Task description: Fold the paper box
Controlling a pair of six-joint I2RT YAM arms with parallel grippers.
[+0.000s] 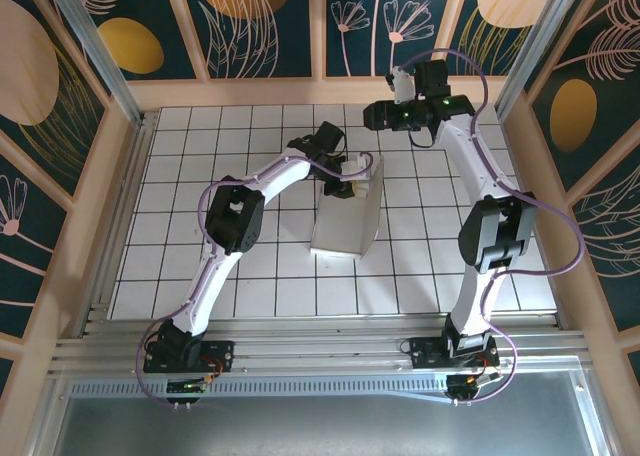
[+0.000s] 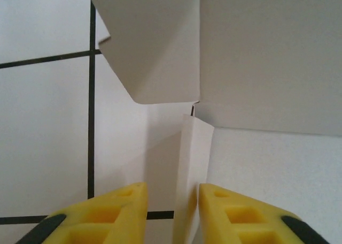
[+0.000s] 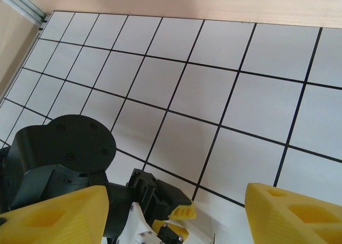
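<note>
Likely handling: paper box [image 1: 345, 221] light, bendy thin card (creases easily); grip flaps near folds. Now left hand [image 2: 172, 193] straddles upright flap [image 2: 195, 158], not yet pinching; right hand [image 3: 176, 196] wide open, empty.

A white tabletop of square tiles with black grout lines [image 1: 260, 266] lies inside a pale wooden frame [image 1: 300, 91]. Behind and beside that tabletop rise dark teal wall panels painted with ochre ovals and pale leaf outlines [image 1: 250, 16]. Along its near edge run silver aluminium rails [image 1: 330, 356], then a grey metal sheet [image 1: 330, 421].
</note>
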